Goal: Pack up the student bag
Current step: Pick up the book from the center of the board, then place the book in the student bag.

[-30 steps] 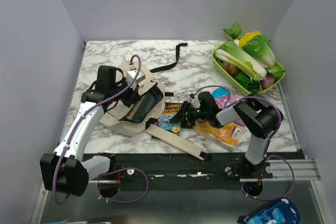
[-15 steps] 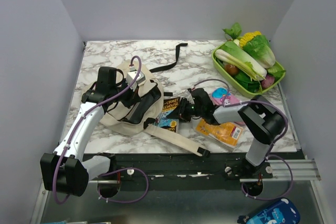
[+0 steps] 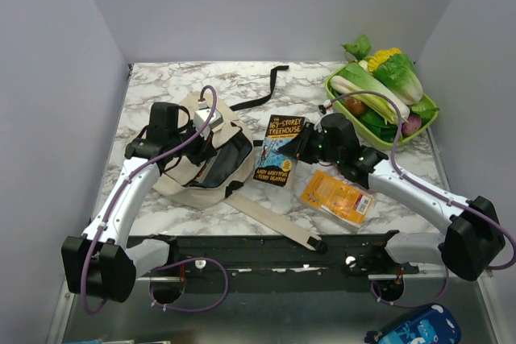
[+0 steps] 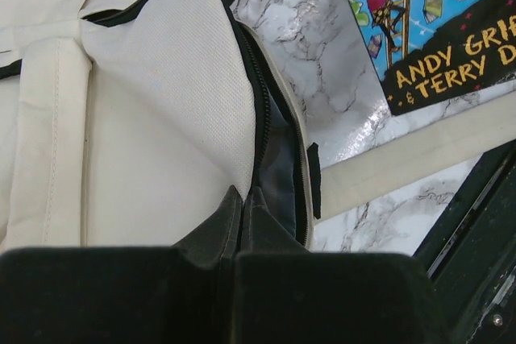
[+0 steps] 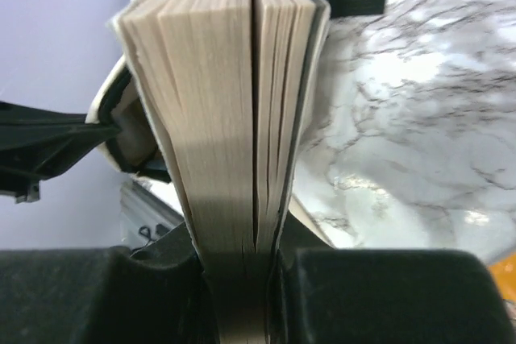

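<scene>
The cream student bag (image 3: 181, 179) lies left of centre, its zip opening showing dark lining. My left gripper (image 3: 211, 144) is shut on the dark edge of that opening; in the left wrist view the fabric (image 4: 153, 118) runs up into the shut gripper (image 4: 240, 257). My right gripper (image 3: 313, 144) is shut on a Treehouse paperback (image 3: 278, 149), held off the table just right of the bag, cover upward. In the right wrist view the book's page edge (image 5: 218, 110) stands clamped in the gripper (image 5: 242, 283), with the bag behind it.
A green tray (image 3: 331, 93) full of vegetables stands at the back right. An orange flat book (image 3: 337, 196) lies near the front. The bag's long beige strap (image 3: 270, 215) trails toward the front edge, and a black strap (image 3: 270, 90) lies behind the bag.
My right gripper closed on the paperback, lifted it off the table and carried it back, the arm stretching out. The left gripper kept its hold on the bag.
</scene>
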